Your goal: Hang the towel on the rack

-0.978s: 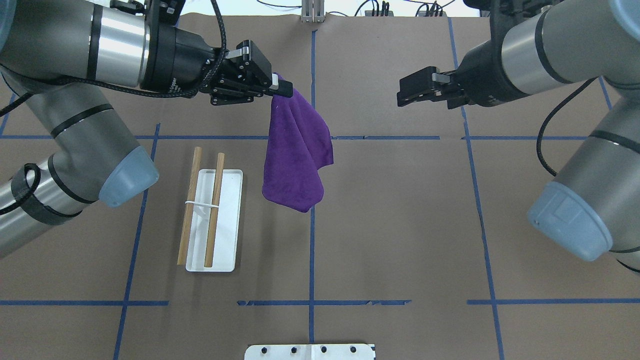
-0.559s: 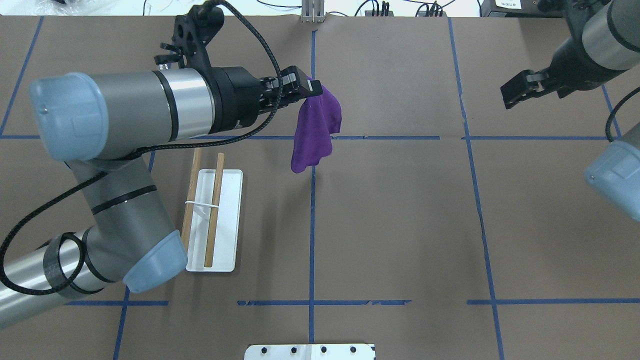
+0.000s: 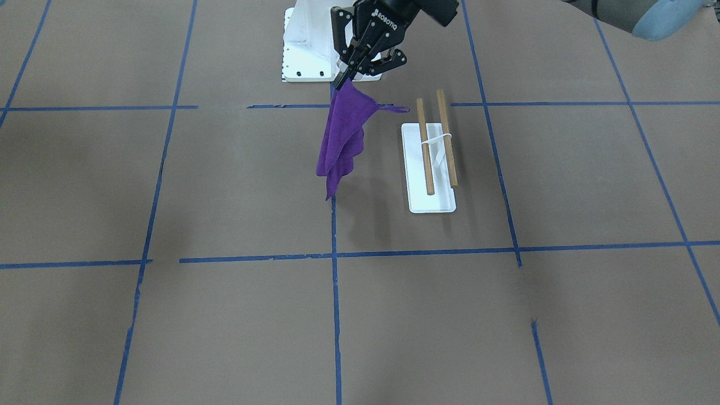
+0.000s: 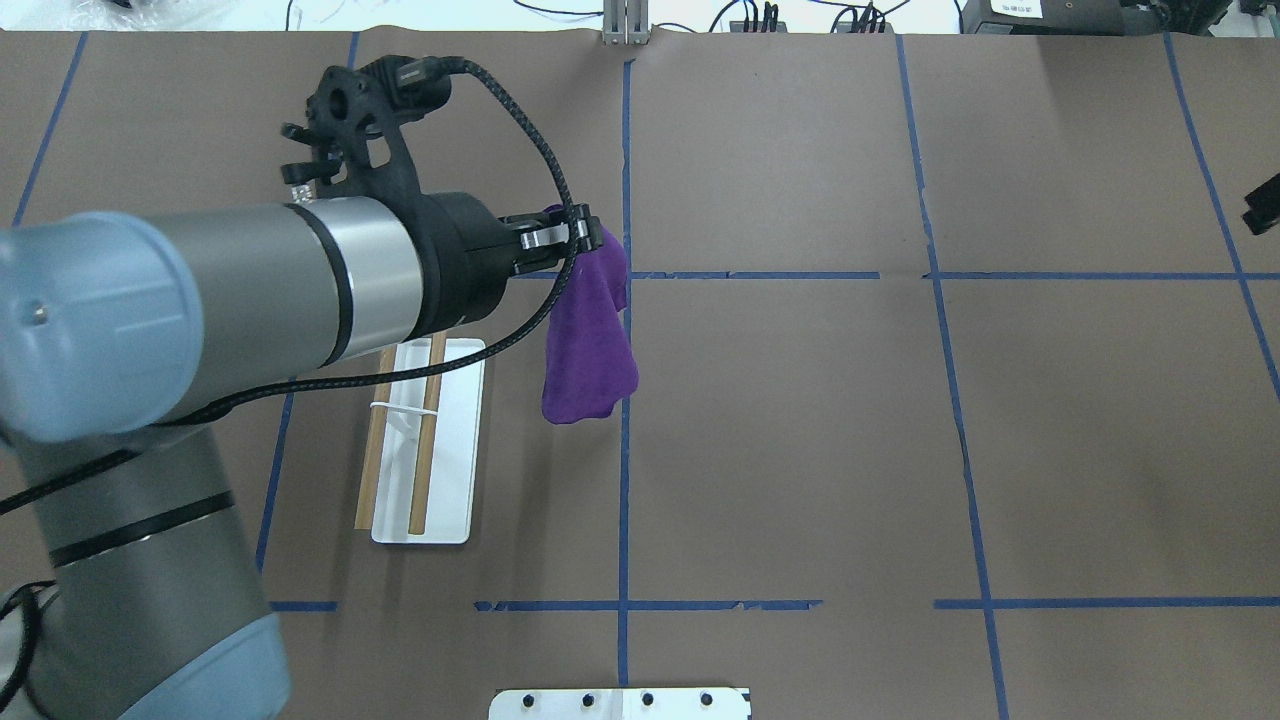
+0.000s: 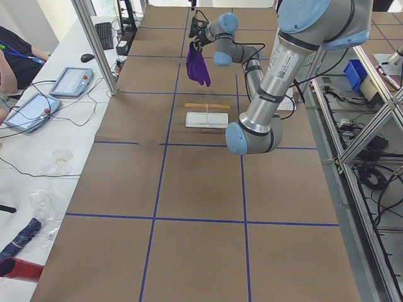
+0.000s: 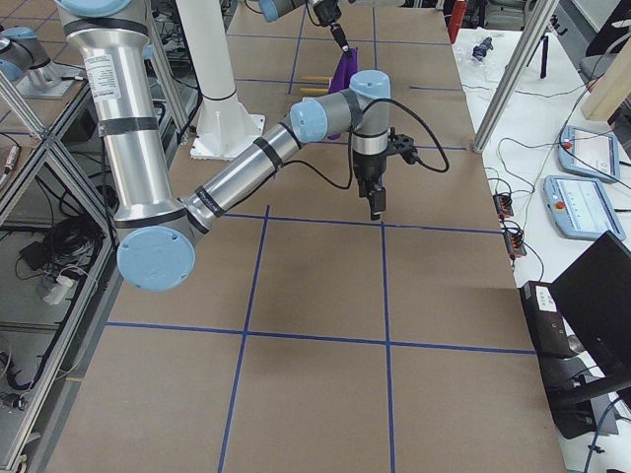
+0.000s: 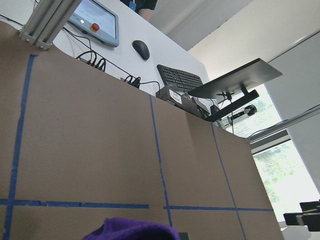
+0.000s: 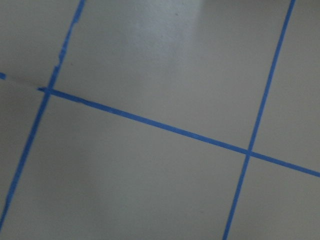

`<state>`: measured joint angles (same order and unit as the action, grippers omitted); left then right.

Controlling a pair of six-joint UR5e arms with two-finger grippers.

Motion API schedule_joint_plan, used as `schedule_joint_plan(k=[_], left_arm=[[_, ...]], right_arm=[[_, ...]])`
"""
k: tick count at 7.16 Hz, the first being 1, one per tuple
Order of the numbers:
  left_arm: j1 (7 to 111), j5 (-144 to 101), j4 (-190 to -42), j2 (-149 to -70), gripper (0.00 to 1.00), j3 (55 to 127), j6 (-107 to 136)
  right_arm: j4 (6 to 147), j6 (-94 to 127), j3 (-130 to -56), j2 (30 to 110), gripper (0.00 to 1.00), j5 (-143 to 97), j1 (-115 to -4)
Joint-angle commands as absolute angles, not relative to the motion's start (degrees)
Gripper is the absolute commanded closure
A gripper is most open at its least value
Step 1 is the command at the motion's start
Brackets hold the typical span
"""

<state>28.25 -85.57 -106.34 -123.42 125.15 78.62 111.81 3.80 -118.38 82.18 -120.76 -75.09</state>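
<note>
My left gripper [image 4: 588,236] is shut on the top corner of a purple towel [image 4: 588,345], which hangs free in the air. The rack [image 4: 455,450], a white base plate with two brown dowels, stands on the table just left of the towel in the overhead view. In the front view the gripper [image 3: 343,83] holds the towel [image 3: 340,138] left of the rack [image 3: 430,197]. My right gripper [image 6: 377,202] points down over bare table far to the right. Only a black sliver of it [image 4: 1262,208] shows overhead, so I cannot tell if it is open.
A large white pedestal with bolt holes [image 4: 620,703] sits at the near table edge, also in the front view [image 3: 306,50]. Blue tape lines grid the brown table. Pendants and a keyboard lie on the operators' desk [image 5: 69,82].
My left arm has swung the towel nearer and to the left, closer to the rack. My right arm has drawn back to the right, almost out of the overhead view.
</note>
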Motion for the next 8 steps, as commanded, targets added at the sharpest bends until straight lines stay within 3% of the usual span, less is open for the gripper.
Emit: schedule_joint_plan(k=[1, 8], left_arm=[[25.67, -83.06, -98.18, -116.23, 1.0, 134.8, 78.75], [31.53, -83.41, -98.0, -95.48, 1.0, 138.17, 78.31]], right_arm=[[111.53, -8.39, -112.43, 85.68, 0.0, -126.02, -82.15], [110.48, -9.49, -108.28, 86.92, 0.0, -130.78, -85.43]])
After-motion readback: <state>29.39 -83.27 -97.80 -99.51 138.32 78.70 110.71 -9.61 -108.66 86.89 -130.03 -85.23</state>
